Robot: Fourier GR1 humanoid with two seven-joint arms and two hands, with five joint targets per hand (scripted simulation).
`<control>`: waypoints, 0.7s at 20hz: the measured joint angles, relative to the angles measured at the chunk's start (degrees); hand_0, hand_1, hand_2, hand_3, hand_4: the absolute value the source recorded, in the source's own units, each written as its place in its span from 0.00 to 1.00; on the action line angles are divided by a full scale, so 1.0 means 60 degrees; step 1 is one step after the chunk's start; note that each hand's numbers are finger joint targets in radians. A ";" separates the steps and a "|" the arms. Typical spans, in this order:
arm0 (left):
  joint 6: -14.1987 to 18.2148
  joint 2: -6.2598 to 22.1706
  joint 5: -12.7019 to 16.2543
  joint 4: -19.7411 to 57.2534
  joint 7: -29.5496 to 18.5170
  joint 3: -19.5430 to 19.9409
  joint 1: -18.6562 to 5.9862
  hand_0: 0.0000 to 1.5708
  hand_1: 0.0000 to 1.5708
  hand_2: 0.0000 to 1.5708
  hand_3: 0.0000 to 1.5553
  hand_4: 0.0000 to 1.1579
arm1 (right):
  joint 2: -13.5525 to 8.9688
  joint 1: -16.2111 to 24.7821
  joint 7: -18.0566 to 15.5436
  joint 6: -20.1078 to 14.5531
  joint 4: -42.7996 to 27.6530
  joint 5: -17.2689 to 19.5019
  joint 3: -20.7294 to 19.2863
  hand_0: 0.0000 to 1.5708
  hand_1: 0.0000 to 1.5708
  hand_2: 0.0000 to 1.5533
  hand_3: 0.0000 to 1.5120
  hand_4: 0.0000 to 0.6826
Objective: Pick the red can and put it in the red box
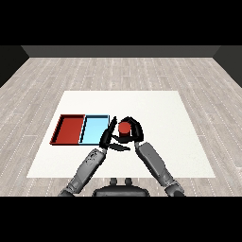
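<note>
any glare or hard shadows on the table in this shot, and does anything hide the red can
Head view: the white table is evenly lit, with no glare and no hard shadows; the right hand curls round the red can, hiding its lower sides while the top shows; the left hand, fingers straight, overlaps the light blue tray's right edge; the red tray is unobstructed.

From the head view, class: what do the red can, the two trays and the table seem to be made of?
Red can: smooth and uniformly red, perhaps painted metal; no label shows. Red tray and light blue tray: flat matte colour with thin raised rims, likely plastic. Table: plain matte white top, material unclear.
</note>
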 measured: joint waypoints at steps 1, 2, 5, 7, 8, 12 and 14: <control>-0.0022 0.0000 -0.0002 0.0053 0.0047 0.0021 -0.0055 0.00 0.00 0.00 0.00 0.00 | 0.0001 0.0108 0.0067 -0.0066 -0.0210 0.0013 0.0103 0.91 0.91 0.92 0.93 0.90; -0.0048 0.0000 -0.0001 0.0104 0.0125 0.0040 -0.0112 0.00 0.00 0.00 0.00 0.00 | 0.0002 0.0159 0.0040 -0.0200 -0.0296 -0.0021 0.0282 0.91 0.91 0.93 0.93 0.88; -0.0022 0.0000 -0.0082 0.0053 0.0186 -0.0016 -0.0057 0.00 0.00 0.00 0.00 0.00 | 0.0004 0.0082 0.0080 -0.0298 -0.0355 -0.0002 0.0465 0.92 0.92 0.92 0.92 0.90; 0.0010 0.0000 0.0082 0.0372 0.0101 -0.0040 -0.0328 0.00 0.00 0.00 0.00 0.00 | 0.0005 0.0010 0.0093 -0.0382 -0.0338 -0.0012 0.0586 0.92 0.92 0.92 0.91 0.90; 0.0014 0.0000 0.0111 0.0414 0.0065 -0.0063 -0.0339 0.00 0.00 0.00 0.00 0.00 | 0.0005 0.0172 -0.0027 -0.0468 -0.0433 -0.0028 0.0811 0.92 0.92 0.92 0.91 0.89; 0.0104 0.0000 0.0039 0.0549 0.0265 -0.0162 -0.0606 0.00 0.00 0.00 0.00 0.00 | 0.0006 0.0087 0.0076 -0.0409 -0.0584 -0.0188 0.0825 0.92 0.92 0.92 0.92 0.87; 0.0174 0.0037 -0.0056 0.0316 0.0519 -0.0284 -0.0548 0.00 0.00 0.00 0.00 0.00 | -0.0008 0.0071 -0.0096 -0.0574 -0.0490 -0.0364 0.1147 0.93 0.93 0.93 0.92 0.85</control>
